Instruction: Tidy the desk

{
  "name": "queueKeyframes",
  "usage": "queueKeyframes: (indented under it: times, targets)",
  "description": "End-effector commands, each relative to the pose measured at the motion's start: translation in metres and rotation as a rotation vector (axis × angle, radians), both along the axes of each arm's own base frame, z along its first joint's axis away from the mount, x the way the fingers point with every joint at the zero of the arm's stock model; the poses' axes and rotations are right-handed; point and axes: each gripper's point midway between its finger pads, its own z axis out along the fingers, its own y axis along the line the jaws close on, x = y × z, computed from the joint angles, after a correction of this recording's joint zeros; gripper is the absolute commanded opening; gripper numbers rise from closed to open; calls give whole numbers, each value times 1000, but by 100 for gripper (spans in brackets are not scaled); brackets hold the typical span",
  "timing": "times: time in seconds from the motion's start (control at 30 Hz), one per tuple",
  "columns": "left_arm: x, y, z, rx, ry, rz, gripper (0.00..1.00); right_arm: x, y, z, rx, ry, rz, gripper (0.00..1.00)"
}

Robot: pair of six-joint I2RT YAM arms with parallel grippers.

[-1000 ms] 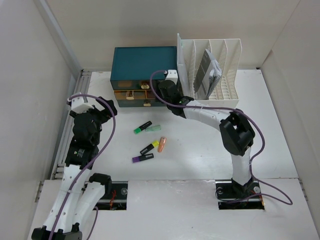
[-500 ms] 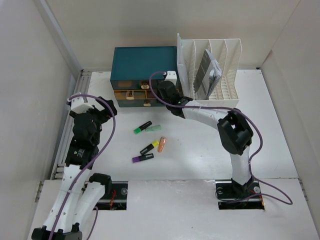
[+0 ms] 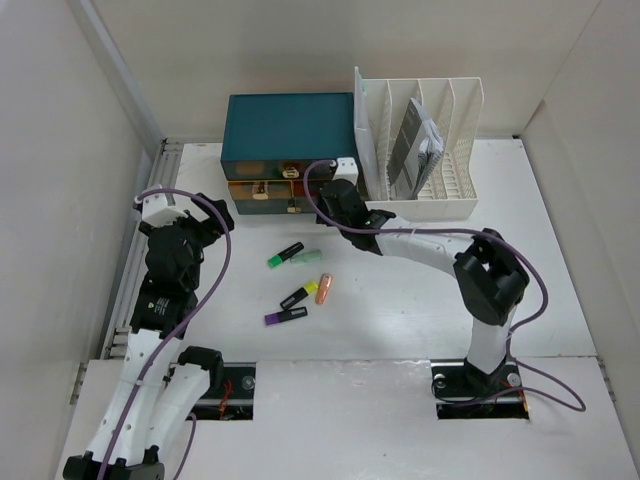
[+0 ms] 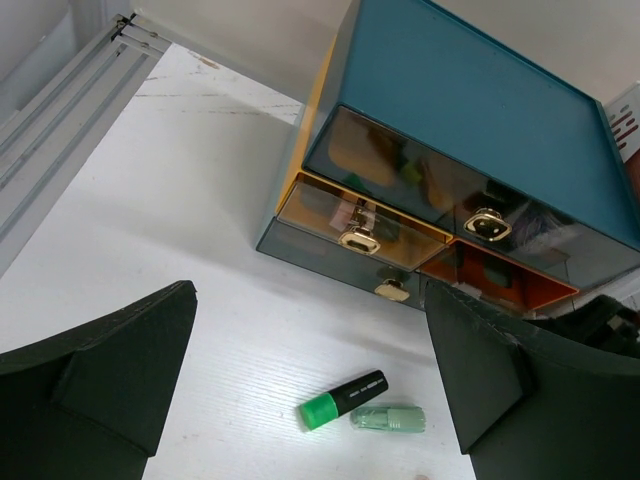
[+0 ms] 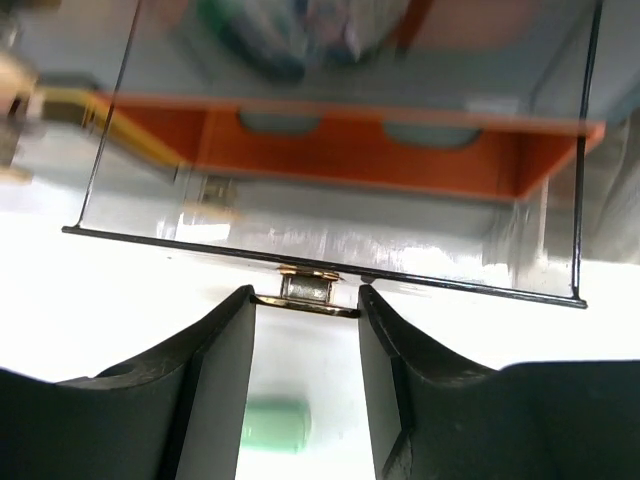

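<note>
The desk is a white tabletop with a teal drawer box at the back. My right gripper is at the box's lower right drawer, fingers shut on its small gold handle. The smoky drawer front with an orange body behind stands pulled out a little. My left gripper hangs open and empty over the left of the desk, facing the box. Below it lie a green highlighter and a pale green cap.
A white slotted file rack holding a grey booklet stands right of the box. Yellow, purple and orange highlighters lie mid-desk. White walls enclose the desk; a metal rail runs along the left.
The right gripper closed on the drawer handle and drew back toward the near side, bringing the drawer out slightly. The left arm has not moved.
</note>
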Motion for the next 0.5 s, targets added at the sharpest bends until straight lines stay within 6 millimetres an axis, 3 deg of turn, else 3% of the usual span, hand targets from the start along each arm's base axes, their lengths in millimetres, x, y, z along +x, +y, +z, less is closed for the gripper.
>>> queueKeyframes:
  times: [0.0, 0.17, 0.33, 0.47]
  targets:
    - [2, 3, 10, 3, -43, 13, 96, -18, -10, 17, 10, -5, 12, 26]
    - [0, 3, 12, 10, -51, 12, 96, -36, -6, 15, 10, 13, 58, 27]
    - [0, 3, 12, 11, -51, 12, 96, -41, -3, 19, 11, 12, 69, 78]
    - [0, 5, 12, 11, -51, 21, 96, -43, -3, 16, -8, 17, 89, 84]
